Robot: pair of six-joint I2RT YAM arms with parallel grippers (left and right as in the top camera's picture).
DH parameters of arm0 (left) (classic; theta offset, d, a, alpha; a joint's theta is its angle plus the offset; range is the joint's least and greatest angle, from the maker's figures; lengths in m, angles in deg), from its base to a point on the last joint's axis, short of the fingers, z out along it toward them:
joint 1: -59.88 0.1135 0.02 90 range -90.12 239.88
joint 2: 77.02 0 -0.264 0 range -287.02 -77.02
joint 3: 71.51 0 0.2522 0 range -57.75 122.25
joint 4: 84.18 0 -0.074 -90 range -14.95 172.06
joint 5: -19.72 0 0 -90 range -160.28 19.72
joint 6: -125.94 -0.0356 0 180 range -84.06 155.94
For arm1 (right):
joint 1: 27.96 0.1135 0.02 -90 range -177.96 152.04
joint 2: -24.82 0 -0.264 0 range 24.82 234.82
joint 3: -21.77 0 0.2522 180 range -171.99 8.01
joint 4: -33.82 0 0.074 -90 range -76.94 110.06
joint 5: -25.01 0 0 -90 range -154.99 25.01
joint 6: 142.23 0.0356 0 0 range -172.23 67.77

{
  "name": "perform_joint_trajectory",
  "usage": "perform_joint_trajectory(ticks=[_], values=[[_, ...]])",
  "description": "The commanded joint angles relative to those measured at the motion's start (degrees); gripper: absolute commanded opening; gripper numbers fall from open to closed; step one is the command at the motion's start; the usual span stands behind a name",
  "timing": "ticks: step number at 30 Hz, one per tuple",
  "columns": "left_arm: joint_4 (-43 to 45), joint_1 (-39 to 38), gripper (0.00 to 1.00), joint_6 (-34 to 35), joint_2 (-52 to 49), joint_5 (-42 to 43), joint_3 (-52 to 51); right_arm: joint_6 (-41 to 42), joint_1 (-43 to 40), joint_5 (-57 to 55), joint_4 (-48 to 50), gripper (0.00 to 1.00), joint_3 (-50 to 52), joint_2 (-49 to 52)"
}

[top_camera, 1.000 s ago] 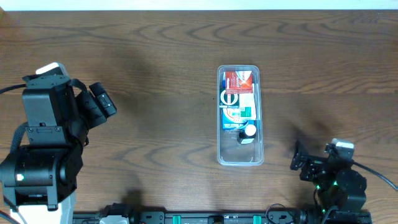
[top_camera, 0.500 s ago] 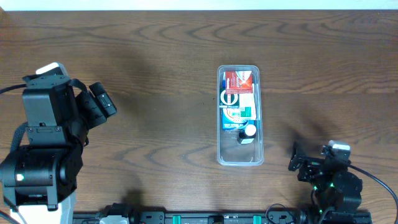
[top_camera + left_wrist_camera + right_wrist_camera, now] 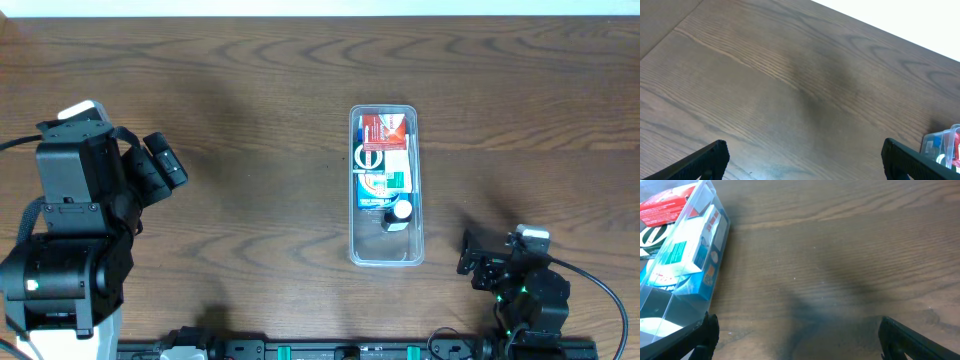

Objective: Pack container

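The container (image 3: 386, 250) lies in the middle of the counter (image 3: 250, 120), long axis pointing away from the robot, near the right pincer (image 3: 468, 257) and leftward of it, that pincer gaping wide and empty like the left pincer (image 3: 168, 163), which sits well apart.

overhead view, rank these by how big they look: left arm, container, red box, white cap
1. left arm, looks largest, though it stands nearer the camera, which inflates it
2. container
3. red box
4. white cap
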Motion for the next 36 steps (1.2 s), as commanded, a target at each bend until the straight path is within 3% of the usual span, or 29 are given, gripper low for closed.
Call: perform_joint_trajectory(ticks=[1, 17, 24, 36], values=[[-0.1, 0.3, 0.98, -1.0, -0.1, -0.5, 0.7, -0.7, 0.3, 0.2, 0.1, 0.99, 0.2, -0.2], [-0.1, 0.3, 0.98, -1.0, -0.1, -0.5, 0.7, -0.7, 0.3, 0.2, 0.1, 0.99, 0.2, -0.2], [-2.3, -1.7, 0.98, -0.9, 4.9, -0.8, 0.3, -0.7, 0.3, 0.2, 0.1, 0.99, 0.2, -0.2], [0.3, -1.5, 0.98, -1.0, 9.4, 5.2, -6.4, -0.7, 0.3, 0.2, 0.1, 0.99, 0.2, -0.2]])
